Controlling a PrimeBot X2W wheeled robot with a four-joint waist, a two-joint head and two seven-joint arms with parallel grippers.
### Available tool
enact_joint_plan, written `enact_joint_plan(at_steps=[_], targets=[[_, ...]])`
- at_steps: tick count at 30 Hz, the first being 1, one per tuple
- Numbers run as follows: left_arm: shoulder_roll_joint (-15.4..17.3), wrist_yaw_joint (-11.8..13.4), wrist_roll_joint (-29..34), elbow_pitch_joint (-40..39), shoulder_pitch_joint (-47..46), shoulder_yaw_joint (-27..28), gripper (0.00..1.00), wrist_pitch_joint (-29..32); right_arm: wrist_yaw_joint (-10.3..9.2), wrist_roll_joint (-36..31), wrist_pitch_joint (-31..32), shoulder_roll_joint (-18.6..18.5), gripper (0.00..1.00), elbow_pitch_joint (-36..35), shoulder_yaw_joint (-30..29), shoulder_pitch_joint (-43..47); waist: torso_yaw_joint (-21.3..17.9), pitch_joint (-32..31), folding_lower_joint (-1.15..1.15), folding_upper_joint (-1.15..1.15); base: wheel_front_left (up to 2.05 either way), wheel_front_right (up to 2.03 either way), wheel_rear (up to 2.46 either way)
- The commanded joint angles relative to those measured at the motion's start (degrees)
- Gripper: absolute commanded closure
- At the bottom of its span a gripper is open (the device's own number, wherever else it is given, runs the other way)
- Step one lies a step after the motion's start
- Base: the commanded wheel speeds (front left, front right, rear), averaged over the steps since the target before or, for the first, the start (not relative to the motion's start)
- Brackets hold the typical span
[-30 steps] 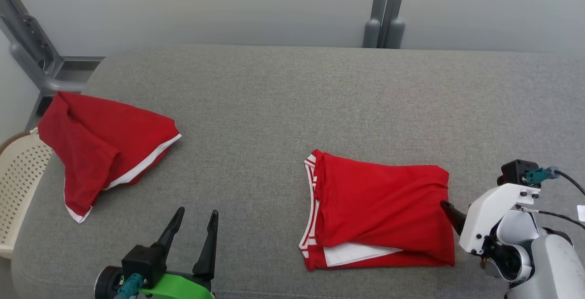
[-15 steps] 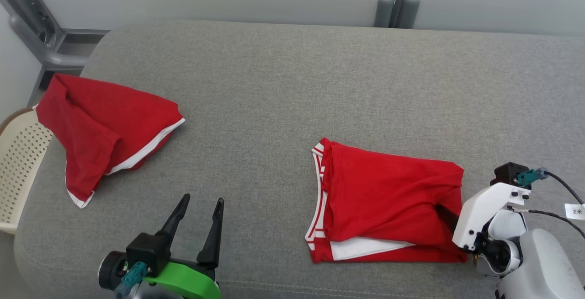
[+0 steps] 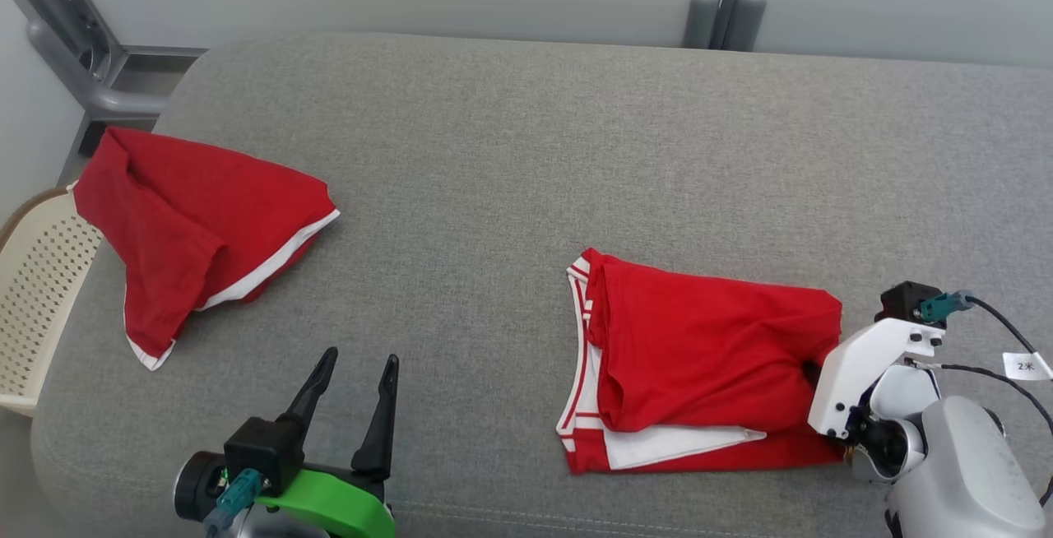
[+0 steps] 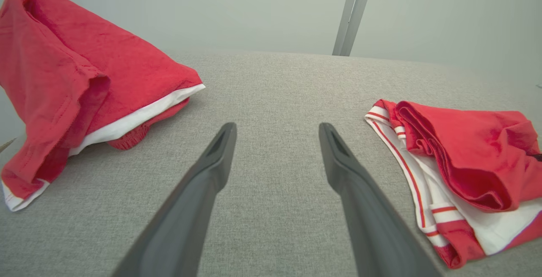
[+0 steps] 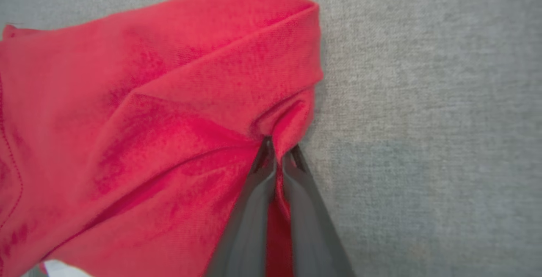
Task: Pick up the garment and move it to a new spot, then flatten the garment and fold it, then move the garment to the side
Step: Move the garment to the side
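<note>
Head view: nearest, at lower left, the left gripper (image 3: 359, 354) hovers over the grey padded surface (image 3: 494, 151), its two dark fingers spread apart and empty. At near right, the right gripper (image 5: 279, 146) is pinched tight on the right edge of the folded red garment (image 3: 707, 357), which lies right of centre. Farther left, a second red garment (image 3: 197, 201) drapes over the surface's edge beside a cream perforated basket (image 3: 37, 275).

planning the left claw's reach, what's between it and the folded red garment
Just bare grey cushion between the left claw and the folded garment, in head and left wrist views.
</note>
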Motion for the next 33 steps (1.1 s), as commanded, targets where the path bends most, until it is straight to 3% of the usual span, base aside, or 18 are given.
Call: enact_joint_plan(at_steps=[1, 12, 19, 33], targets=[[-0.08, -0.11, 0.11, 0.05, -0.09, 0.05, 0.0, 0.0, -0.12, -1.03, -0.55, -0.5, 1.0, 0.25, -0.36, -0.62, -0.24, -0.19, 0.0, 0.0, 0.0, 0.0, 0.0], [-0.46, 0.05, 1.58, -2.85, -0.94, 0.39, 0.0, 0.0, -0.11, -13.79, -4.09, -0.74, 1.0, 0.06, 0.28, -7.33, -2.19, 1.86, 0.0, 0.0, 0.0, 0.0, 0.0], [-1.06, 0.05, 3.82, -6.72, -3.96, -0.16, 0.0, 0.0, -0.11, -18.2, -8.87, -4.38, 1.0, 4.45, -0.18, -15.41, -5.24, 7.06, 0.0, 0.0, 0.0, 0.0, 0.0], [2.37, -0.05, 7.8, -10.57, -11.78, -4.1, 0.0, 0.81, -0.12, -21.52, -17.1, -12.31, 1.0, 13.24, -1.1, -27.17, -12.38, 16.65, 0.0, 0.0, 0.0, 0.0, 0.0]])
